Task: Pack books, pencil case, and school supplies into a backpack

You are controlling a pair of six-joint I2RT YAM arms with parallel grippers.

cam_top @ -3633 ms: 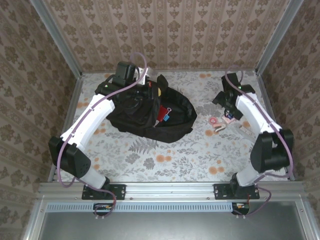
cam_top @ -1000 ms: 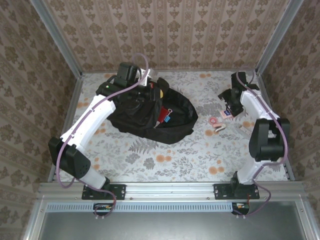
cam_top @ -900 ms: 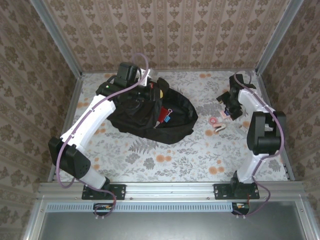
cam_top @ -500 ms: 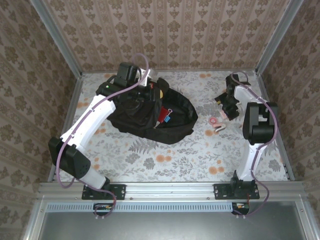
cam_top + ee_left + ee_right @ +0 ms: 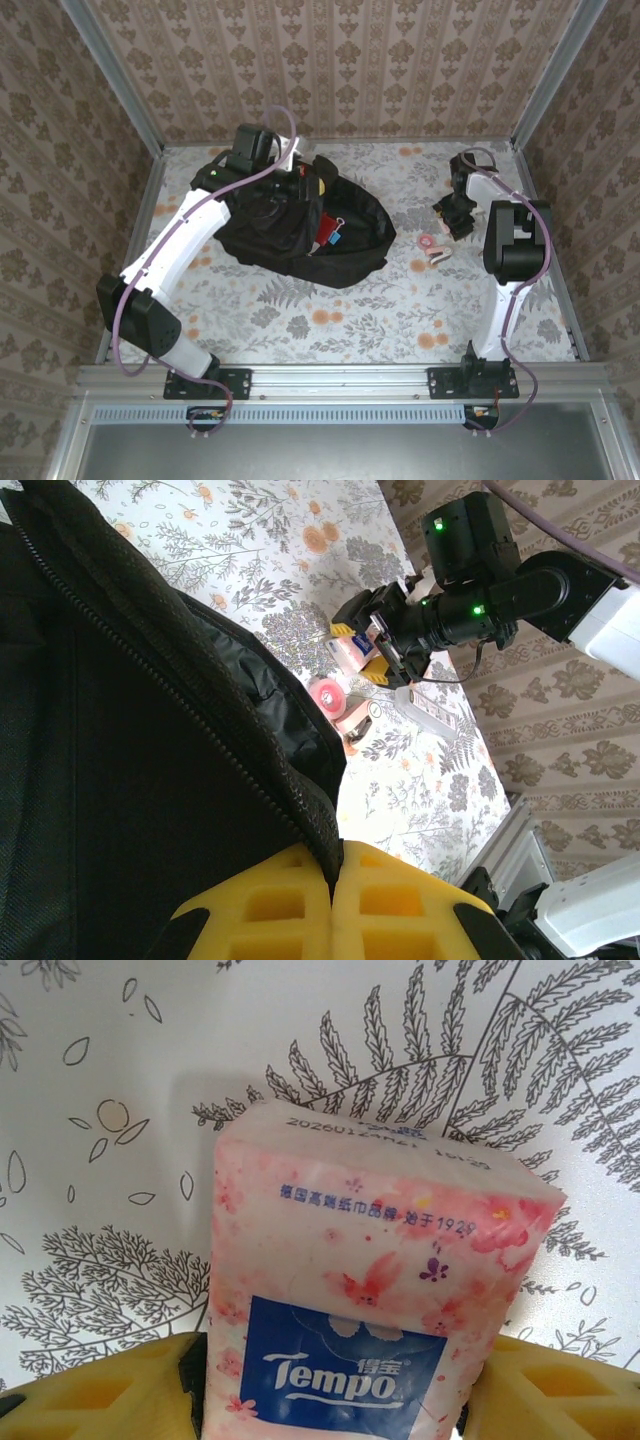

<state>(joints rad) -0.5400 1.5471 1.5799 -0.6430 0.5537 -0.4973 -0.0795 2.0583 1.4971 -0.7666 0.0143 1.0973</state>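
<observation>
Left pincer (image 5: 335, 880) clamped on backpack (image 5: 355, 255) rim, mouth held open, table's far-left part | red and blue items (image 5: 328, 232) inside | pink tape roll (image 5: 428, 241) loose toward far-right corner, unpacked | right pincer (image 5: 335, 1385) pads astride tissue pack (image 5: 370, 1290), cannot tell if gripped | judged partway, more to load

tissue pack (image 5: 370, 1260) between yellow pincer pads (image 5: 95, 1395)
</observation>
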